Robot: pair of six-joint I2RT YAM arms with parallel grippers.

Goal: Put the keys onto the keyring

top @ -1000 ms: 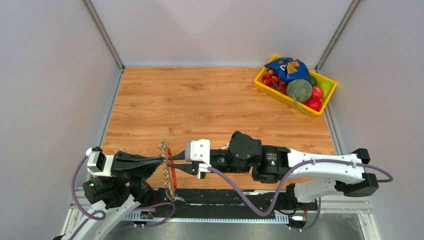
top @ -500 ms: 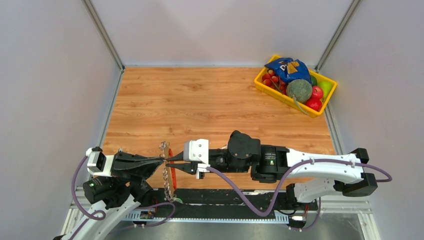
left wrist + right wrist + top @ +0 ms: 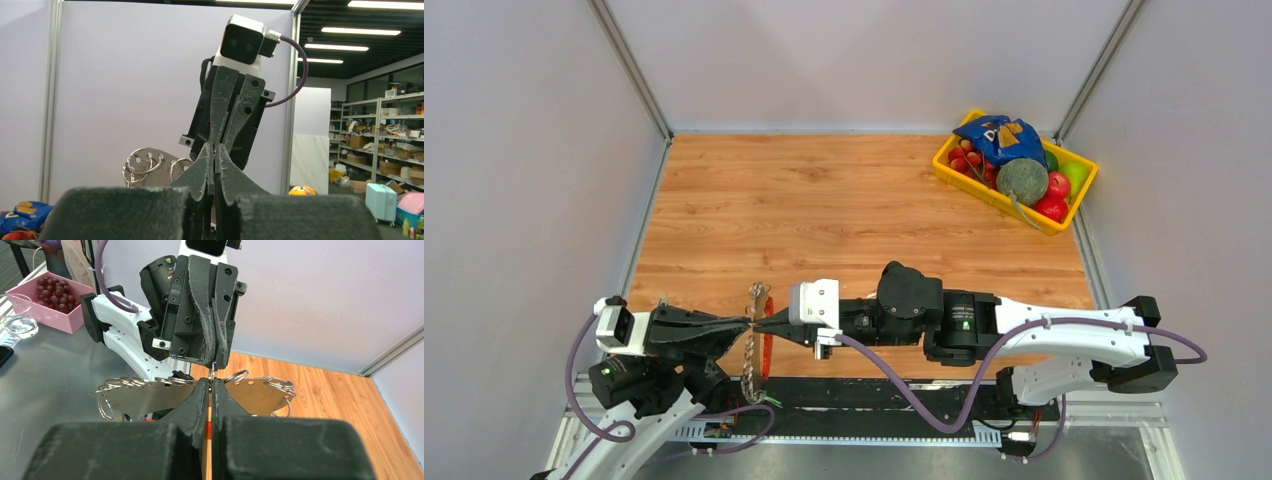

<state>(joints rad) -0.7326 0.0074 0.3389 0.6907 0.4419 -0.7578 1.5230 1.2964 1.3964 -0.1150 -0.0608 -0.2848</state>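
The keyring [image 3: 751,352], a grey strap-like piece with a red strip [image 3: 767,345] and green tip [image 3: 770,401], hangs between my two grippers above the table's near edge. In the wrist views it is a flat grey plate [image 3: 150,397] with holes and several silver rings [image 3: 145,162]. My left gripper [image 3: 745,325] and right gripper [image 3: 761,325] meet tip to tip, both shut on a thin silver piece [image 3: 212,372] of it. The left gripper [image 3: 215,150] and right gripper [image 3: 210,382] show closed jaws. Neither key shows.
A yellow basket [image 3: 946,163] with fruit and a blue bag stands at the far right corner. A black rail [image 3: 874,398] runs along the near edge under the arms. Grey walls close in left, right and back.
Both grippers have stayed nearly still. The hanging keyring has swung so that its lower end points more to the left.
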